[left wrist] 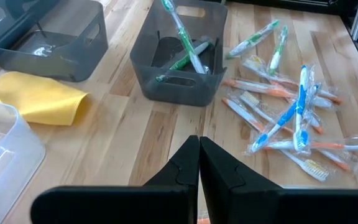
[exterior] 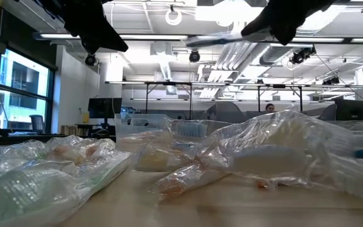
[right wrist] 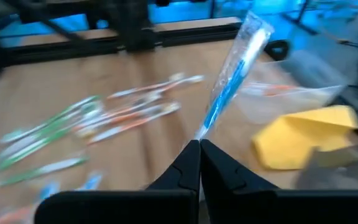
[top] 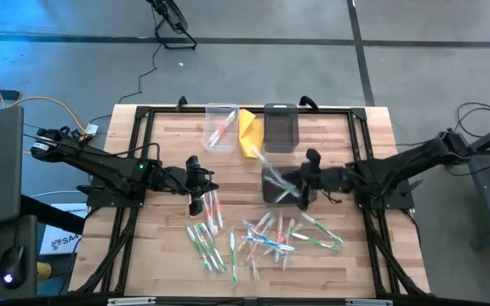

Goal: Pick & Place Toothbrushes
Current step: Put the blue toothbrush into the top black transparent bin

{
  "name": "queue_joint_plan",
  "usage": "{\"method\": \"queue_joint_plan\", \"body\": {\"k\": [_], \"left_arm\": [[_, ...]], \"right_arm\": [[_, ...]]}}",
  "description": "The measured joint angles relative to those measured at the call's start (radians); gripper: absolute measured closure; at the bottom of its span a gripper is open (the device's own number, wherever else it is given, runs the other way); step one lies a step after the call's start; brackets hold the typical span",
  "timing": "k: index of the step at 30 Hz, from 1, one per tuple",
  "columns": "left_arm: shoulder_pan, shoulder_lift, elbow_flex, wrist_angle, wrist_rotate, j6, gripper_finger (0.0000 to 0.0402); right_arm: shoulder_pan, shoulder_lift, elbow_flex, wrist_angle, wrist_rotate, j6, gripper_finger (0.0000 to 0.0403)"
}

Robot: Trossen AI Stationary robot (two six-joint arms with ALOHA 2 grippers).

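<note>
Straight down over the whole counter [top: 168,263]; level at counter height, close behind wrapped toothbrushes [exterior: 169,161]; 2 wrist views facing forward, apparently sharing the yellow cloth [left wrist: 39,96].

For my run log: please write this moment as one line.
right gripper: shut on blue toothbrush, near dark bin | left gripper: shut, empty | loose toothbrushes: on table

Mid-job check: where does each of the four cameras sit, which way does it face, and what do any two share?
High view: overhead, straight down; both arms, left gripper, right gripper.
Low view: tabletop height, across wrapped toothbrushes into the room; arms overhead.
Left wrist view: past shut fingers toward the dark bin.
Right wrist view: shut on a blue toothbrush.
Shared: yellow cloth shows in high and both wrist views.
</note>
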Motion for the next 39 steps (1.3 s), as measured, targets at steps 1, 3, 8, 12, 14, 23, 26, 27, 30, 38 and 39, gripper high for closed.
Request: {"method": "queue_joint_plan", "body": {"k": [1, 3, 8, 12, 14, 23, 26, 27, 30, 38, 39], "left_arm": [[0.000, 0.000, 0.000, 0.000, 0.000, 0.000, 0.0391], [0.000, 0.000, 0.000, 0.000, 0.000, 0.000, 0.0391], [0.000, 0.000, 0.000, 0.001, 0.000, 0.000, 0.0391], [0.000, 0.000, 0.000, 0.000, 0.000, 0.000, 0.0391], [0.000, 0.000, 0.000, 0.001, 0.000, 0.000, 0.0391], [0.000, 0.000, 0.000, 0.001, -0.001, 0.006, 0.0391], [0.000, 0.000, 0.000, 0.001, -0.001, 0.007, 0.0391], [0.000, 0.000, 0.000, 0.001, -0.001, 0.007, 0.0391], [0.000, 0.000, 0.000, 0.001, -0.001, 0.007, 0.0391], [0.000, 0.000, 0.000, 0.000, -0.001, 0.007, 0.0391], [0.000, 0.000, 0.000, 0.000, -0.001, 0.007, 0.0391]], "right_arm": [[-0.026, -0.001, 0.000, 0.001, 0.000, -0.011, 0.0401], [-0.085, -0.001, 0.000, 0.001, 0.000, -0.032, 0.0401], [-0.243, 0.011, 0.000, 0.002, -0.018, -0.039, 0.0401], [-0.359, 0.011, 0.000, 0.000, -0.046, -0.038, 0.0401], [-0.414, 0.011, 0.000, 0.002, -0.062, -0.034, 0.0401], [-0.603, 0.074, 0.000, 0.036, -0.232, -0.030, 0.0401], [-0.643, 0.132, 0.000, 0.053, -0.274, -0.029, 0.0401], [-0.653, 0.153, 0.000, 0.060, -0.289, -0.029, 0.0401], [-0.674, 0.208, 0.000, 0.064, -0.325, -0.029, 0.0401], [-0.722, 0.314, 0.000, 0.068, -0.300, -0.031, 0.0401], [-0.726, 0.322, 0.000, 0.068, -0.295, -0.031, 0.0401]]}}
